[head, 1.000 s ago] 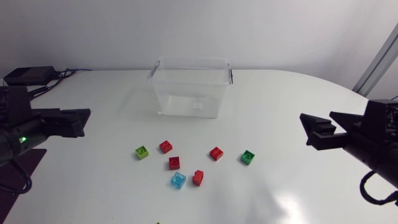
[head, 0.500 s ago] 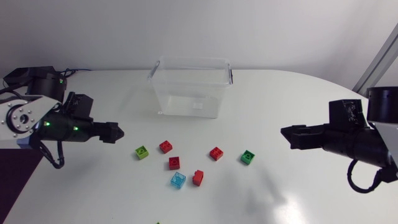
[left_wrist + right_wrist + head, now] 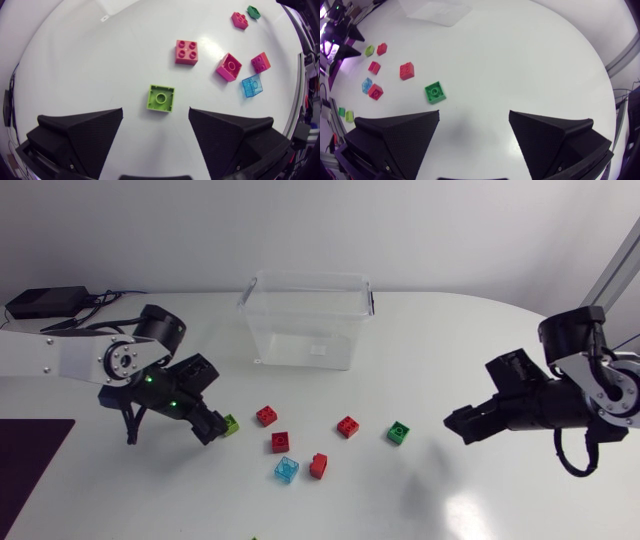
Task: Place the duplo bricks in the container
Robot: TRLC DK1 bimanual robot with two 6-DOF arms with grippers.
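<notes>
Step in hand: approach for a first pick, with no brick visible inside the clear container. Your left gripper hangs over the table with fingers spread and nothing held. The lime brick lies flat, hollow underside up, just ahead of the gap between them, touched by neither. Your right gripper is likewise released and empty; the green brick sits ahead of it, off toward one finger rather than centred. Four red bricks and a blue brick lie loose between the two arms, well apart from the container. Next move, by judgement: ease the left gripper forward and down until the fingers straddle the lime brick. It sits slightly turned to the fingers, so square up first, then clamp on two opposite flat sides. The right needs a sideways correction before descending.
</notes>
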